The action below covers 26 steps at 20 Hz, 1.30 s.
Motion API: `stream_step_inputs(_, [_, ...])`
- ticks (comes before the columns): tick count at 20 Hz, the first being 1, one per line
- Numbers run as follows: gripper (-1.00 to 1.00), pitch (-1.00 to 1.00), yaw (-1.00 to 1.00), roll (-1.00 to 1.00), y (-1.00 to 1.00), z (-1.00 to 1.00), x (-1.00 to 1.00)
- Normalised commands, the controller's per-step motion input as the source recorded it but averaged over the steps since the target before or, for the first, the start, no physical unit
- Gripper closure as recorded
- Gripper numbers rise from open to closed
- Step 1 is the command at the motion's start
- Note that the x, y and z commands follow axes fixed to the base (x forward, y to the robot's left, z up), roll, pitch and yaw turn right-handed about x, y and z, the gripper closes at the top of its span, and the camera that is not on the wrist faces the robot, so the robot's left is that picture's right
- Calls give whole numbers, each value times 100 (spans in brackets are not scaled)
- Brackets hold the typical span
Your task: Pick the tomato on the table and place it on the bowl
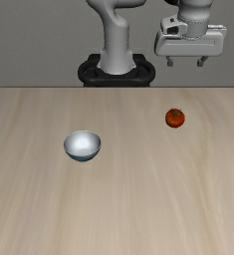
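Pale wood-grain bench (29, 199), plain grey wall (29, 40) behind. Tomato (175, 118) sits right of centre, round, no telling long axis. Silvery bowl (82, 146) centre-left. End effector (188, 64) hangs upper right, fingers (170, 63) wide, empty.

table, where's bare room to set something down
The table is bare between bowl and tomato, left of the bowl in the exterior view, and across the view's whole lower part. Nowhere is crowded; the open gripper hangs clear above it.
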Motion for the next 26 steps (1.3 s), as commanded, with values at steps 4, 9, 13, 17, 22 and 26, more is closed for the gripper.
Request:
stream_step_inputs(4, [-100, 0, 0, 0, 0, -100, 0])
stream_step_inputs(9, [-100, 0, 0, 0, 0, -100, 0])
stream_step_inputs(13, [-100, 0, 0, 0, 0, -100, 0])
stream_step_inputs(17, [-100, 0, 0, 0, 0, -100, 0])
stream_step_inputs(22, [100, 0, 0, 0, 0, 0, 0])
stream_step_inputs(26, [100, 0, 0, 0, 0, 0, 0])
